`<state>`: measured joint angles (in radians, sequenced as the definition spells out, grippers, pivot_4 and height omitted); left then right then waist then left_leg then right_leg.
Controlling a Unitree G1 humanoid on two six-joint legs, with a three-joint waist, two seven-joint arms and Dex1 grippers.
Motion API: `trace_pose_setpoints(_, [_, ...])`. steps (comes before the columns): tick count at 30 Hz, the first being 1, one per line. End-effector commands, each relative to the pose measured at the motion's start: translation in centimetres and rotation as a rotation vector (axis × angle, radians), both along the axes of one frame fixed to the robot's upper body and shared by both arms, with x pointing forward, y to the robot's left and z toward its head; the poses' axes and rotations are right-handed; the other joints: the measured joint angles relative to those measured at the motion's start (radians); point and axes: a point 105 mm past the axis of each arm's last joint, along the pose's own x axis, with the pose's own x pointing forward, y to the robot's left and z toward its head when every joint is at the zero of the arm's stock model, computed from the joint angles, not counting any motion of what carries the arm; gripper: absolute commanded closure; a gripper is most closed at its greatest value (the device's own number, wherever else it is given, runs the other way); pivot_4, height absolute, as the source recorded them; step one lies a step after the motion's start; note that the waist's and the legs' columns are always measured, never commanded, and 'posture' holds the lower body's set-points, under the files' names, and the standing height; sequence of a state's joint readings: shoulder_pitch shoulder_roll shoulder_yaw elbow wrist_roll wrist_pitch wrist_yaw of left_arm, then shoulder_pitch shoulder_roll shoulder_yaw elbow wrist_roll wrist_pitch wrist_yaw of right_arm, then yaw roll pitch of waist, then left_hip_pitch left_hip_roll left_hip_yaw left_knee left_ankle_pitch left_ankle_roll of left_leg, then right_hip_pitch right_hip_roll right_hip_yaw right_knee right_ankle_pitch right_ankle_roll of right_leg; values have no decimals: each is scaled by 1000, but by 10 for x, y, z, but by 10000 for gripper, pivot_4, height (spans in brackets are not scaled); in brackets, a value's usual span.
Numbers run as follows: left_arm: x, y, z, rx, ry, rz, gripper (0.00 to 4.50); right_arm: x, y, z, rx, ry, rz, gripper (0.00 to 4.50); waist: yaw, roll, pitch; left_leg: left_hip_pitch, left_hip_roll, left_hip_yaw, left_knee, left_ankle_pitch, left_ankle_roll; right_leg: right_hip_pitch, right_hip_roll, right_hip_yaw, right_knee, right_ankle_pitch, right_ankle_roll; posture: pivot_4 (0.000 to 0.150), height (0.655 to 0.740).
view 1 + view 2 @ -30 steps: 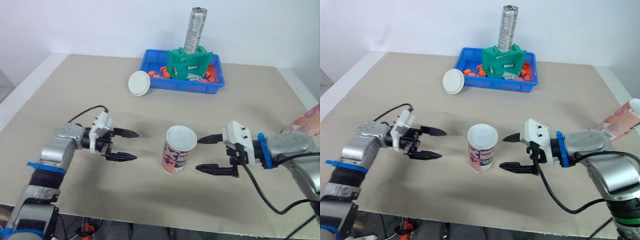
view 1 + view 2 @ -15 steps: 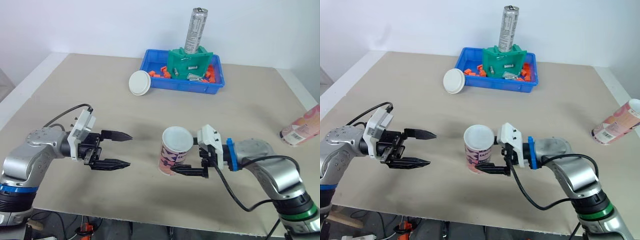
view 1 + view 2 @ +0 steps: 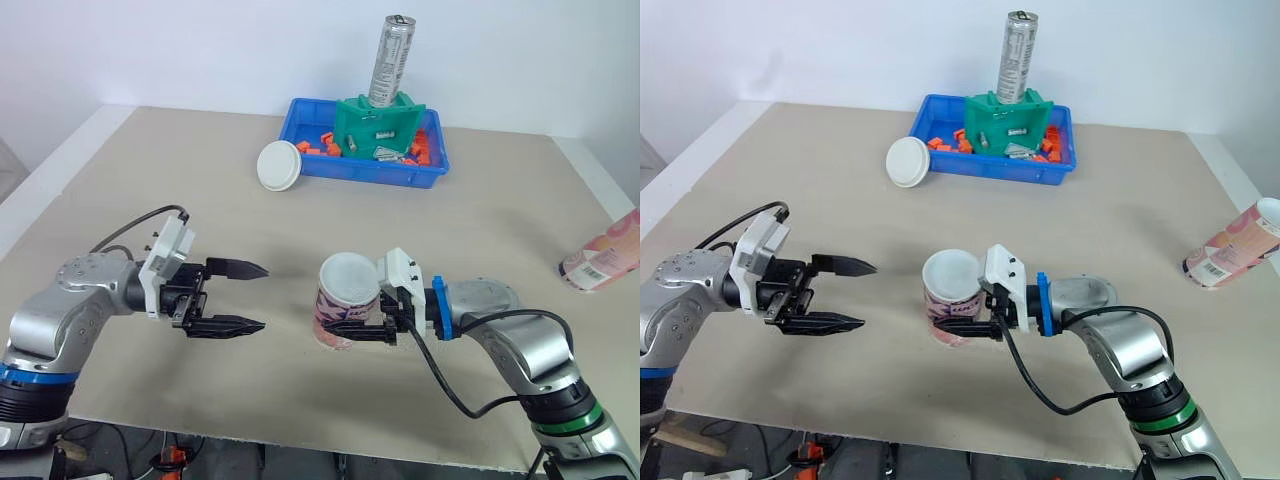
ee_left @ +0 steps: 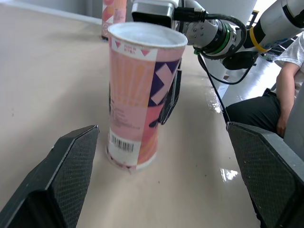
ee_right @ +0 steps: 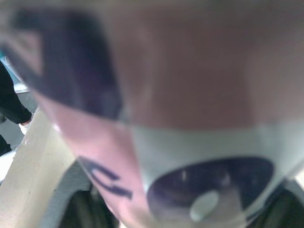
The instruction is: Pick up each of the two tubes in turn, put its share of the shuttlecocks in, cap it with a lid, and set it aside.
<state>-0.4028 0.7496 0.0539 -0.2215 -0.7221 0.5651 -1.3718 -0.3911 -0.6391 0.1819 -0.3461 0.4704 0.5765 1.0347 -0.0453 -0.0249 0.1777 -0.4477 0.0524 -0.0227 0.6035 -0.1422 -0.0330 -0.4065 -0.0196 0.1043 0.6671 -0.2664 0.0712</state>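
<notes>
One capped tube was clamped by the right gripper, the left gripper was spread apart, and the second tube was judged unfinished.

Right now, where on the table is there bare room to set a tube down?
Bare: between the white lid and the left gripper, and between the blue bin and the tube at the far right. Crowded: mid-table, around the standing tube and right gripper.
</notes>
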Motion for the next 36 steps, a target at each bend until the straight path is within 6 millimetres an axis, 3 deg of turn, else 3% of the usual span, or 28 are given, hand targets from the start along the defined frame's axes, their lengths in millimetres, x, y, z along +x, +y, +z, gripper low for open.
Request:
trace_pose_setpoints(1, [5,-12,17,-61,-43,-19,0,5,-10,20,45,-55,-61,17604,1,0,0,0,0,0,1,0,0,0,0,0,0,0,1,1500,7400])
trace_pose_setpoints(5, [11,-25,22,-85,-48,-50,0,15,-31,34,79,-91,-181,17604,1,0,0,0,0,0,1,0,0,1,0,0,0,1,1,1500,7400])
trace_pose_setpoints(7, [16,-34,23,-84,-62,-65,0,24,-52,43,99,-120,-288,17604,1,0,0,0,0,0,1,0,0,1,0,0,0,1,1,1500,7400])
trace_pose_setpoints(11, [38,-64,25,-94,-124,-50,0,60,-150,55,103,-208,-807,17604,15,-1,0,0,-2,-1,2,0,1,2,0,0,0,2,2,1500,7400])
trace_pose_setpoints(18, [65,-106,22,-138,-151,-2,0,63,-230,38,81,-186,-1166,17604,16,0,0,0,-3,1,4,0,1,2,0,4,-1,4,2,1500,7400])
trace_pose_setpoints(27, [78,-139,25,-198,-165,20,0,63,-241,23,87,-121,-1199,17604,9,2,0,0,-3,1,4,1,2,3,0,5,-1,5,4,1500,7400])
trace_pose_setpoints(28, [77,-140,25,-200,-164,17,0,62,-238,20,112,-77,-1178,12060,9,2,0,0,-4,1,4,1,2,3,0,5,-1,5,5,1500,7400])
trace_pose_setpoints(29, [77,-141,25,-201,-164,15,0,61,-236,18,130,-47,-1161,10245,8,1,0,0,-4,1,4,1,2,3,0,5,0,5,5,1500,7400])
trace_pose_setpoints(31, [76,-141,24,-200,-164,12,0,57,-228,14,145,-2,-1105,2205,8,2,0,0,-4,1,4,1,2,3,0,5,-1,5,5,1500,7400])
trace_pose_setpoints(32, [75,-141,24,-199,-165,10,0,57,-233,11,125,7,-1130,380,7,2,0,0,-4,1,4,1,2,3,0,5,-1,5,5,1500,7400])
trace_pose_setpoints(36, [75,-137,21,-186,-176,12,0,56,-261,0,62,49,-1264,380,2,2,-1,0,-4,1,5,1,3,3,-1,5,-1,5,6,1500,7400])
